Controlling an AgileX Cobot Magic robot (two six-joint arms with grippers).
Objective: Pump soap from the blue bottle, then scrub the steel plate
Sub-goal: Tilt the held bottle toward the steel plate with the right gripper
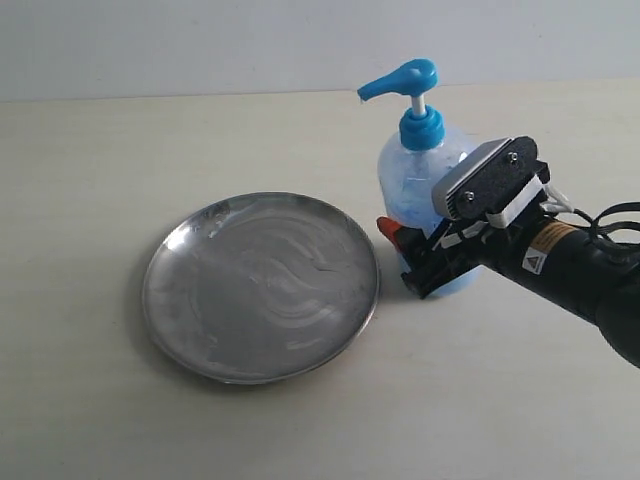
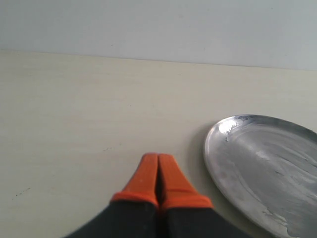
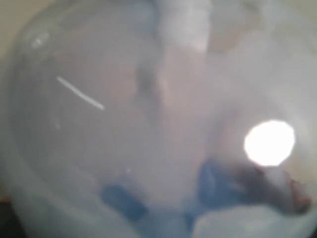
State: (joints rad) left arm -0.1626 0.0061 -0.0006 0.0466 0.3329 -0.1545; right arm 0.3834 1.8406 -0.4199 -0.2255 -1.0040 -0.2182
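Note:
The blue bottle (image 1: 412, 170) stands upright right of the steel plate (image 1: 262, 288), its blue pump head (image 1: 405, 78) raised with the spout pointing left. My right gripper (image 1: 405, 258) clasps the bottle's lower body, one orange fingertip (image 1: 388, 230) showing at its left side. The bottle's clear wall (image 3: 148, 124) fills the right wrist view in a blur. Pale swirly smears of soap (image 1: 285, 275) cover the plate. My left gripper (image 2: 158, 157) is shut and empty, high over bare table, with the plate's rim (image 2: 210, 148) just beside it.
A pale tabletop (image 1: 110, 140) runs back to a light wall (image 1: 200, 40). The right arm (image 1: 580, 270) reaches in from the right edge, trailing black cables.

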